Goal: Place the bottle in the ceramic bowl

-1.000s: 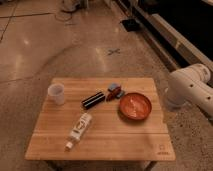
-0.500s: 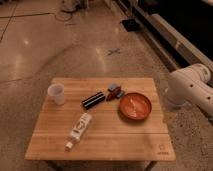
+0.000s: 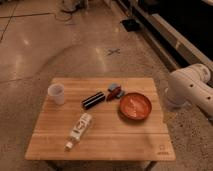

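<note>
One slim clear white-labelled bottle (image 3: 80, 126), likely light and slick, I judge best grasped mid-label; gripper hidden beyond white arm (image 3: 192, 89), its state untellable.

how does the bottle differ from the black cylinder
The bottle is pale with a white label; the cylinder is dark. The bottle lies front-left; the cylinder sits nearer the middle. Both lie on their sides, slanted alike. The gripper is out of view; only the arm shows at right.
</note>
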`<action>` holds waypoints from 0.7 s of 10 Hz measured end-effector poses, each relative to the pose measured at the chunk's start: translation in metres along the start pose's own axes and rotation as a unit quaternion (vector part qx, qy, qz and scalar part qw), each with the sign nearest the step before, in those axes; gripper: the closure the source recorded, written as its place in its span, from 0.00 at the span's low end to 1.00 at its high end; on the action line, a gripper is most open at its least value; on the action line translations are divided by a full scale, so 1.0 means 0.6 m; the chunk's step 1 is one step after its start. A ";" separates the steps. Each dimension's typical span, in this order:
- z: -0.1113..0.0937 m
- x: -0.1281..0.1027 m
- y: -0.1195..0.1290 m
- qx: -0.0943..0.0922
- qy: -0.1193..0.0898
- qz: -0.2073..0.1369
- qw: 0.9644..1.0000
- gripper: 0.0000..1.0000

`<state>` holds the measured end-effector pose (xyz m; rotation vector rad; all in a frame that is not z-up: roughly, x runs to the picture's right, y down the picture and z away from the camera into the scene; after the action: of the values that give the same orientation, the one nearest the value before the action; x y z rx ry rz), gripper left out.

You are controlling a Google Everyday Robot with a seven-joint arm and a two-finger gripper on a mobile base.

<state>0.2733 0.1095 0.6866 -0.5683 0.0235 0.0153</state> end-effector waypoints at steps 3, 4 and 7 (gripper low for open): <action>0.048 -0.150 0.013 -0.006 -0.028 -0.114 0.993 0.35; 0.066 -0.200 0.013 -0.007 -0.038 -0.149 0.988 0.35; 0.109 -0.346 0.003 -0.015 -0.072 -0.235 0.969 0.35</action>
<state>0.0670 0.1443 0.7460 -0.5906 -0.2544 -0.4053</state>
